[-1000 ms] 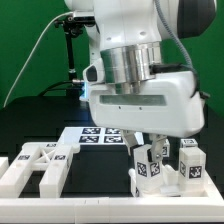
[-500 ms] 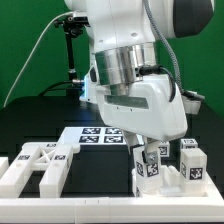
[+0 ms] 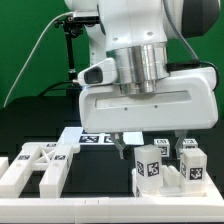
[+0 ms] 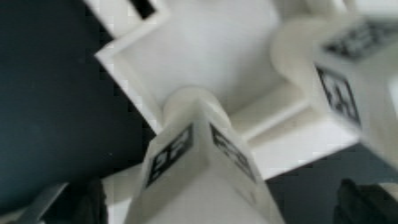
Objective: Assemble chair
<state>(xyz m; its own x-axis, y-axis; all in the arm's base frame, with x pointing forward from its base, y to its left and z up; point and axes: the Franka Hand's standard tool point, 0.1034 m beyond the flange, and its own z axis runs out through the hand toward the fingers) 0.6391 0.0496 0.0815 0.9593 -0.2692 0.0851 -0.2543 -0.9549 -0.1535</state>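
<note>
**Asker:** Where is your pincer (image 3: 146, 150) just now?

**Me:** It hangs over the near edge of the table (image 3: 40, 125), toward the corner on the exterior view's right, with its broad side facing that camera. It is spread wide and grips nothing.

**Asker:** How can you be sure?

**Me:** One dark finger (image 3: 120, 147) hangs clear of the tagged post (image 3: 148, 166) on the exterior view's left, with a gap between them. The other finger is just as easy to pick out (on that view's right). My wrist camera looks down on that same post (image 4: 192, 150), blurred, and nothing of mine touches it.

**Asker:** And the chair parts?

**Me:** That post rises upright from a white panel (image 3: 170, 184) and has tags on its faces. A second post (image 3: 190, 164) stands just beside it on the same panel, nearer the right-hand corner, and the wrist view catches it (image 4: 352, 60) too. A white slotted piece (image 3: 35, 165) lies flat by the near left corner, well apart from the posts.

**Asker:** Anything else down there?

**Me:** The marker board (image 3: 95, 136) lies farther back, toward the table's middle, between those two groups.
</note>
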